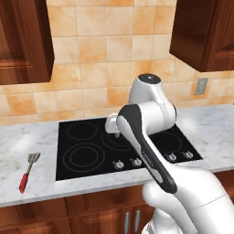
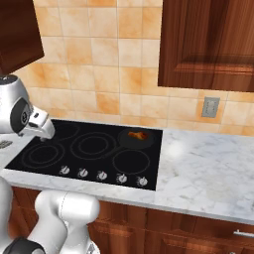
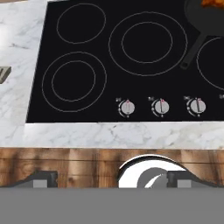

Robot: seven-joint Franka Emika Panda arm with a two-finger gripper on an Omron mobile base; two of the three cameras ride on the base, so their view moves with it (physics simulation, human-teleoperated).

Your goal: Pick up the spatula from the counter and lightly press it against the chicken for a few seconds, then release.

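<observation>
End effector [image 3: 111, 177] spread wide, empty, near cooktop [image 3: 109, 83]; spatula [image 1: 28, 171] on counter [image 1: 13, 137] at left; chicken [image 2: 138, 135] in pan [image 2: 124, 141].

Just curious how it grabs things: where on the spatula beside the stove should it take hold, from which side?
Likely the spatula by its red handle, from above: it lies flat on the counter, narrow and straight, unlike the slotted head.

cooktop [image 1: 87, 137] left half: open | cooktop back-right: pan [image 3: 203, 24] blocks, 1 obstacle | left of cooktop: counter [image 1: 13, 141] open around spatula [image 1: 27, 172]
</observation>
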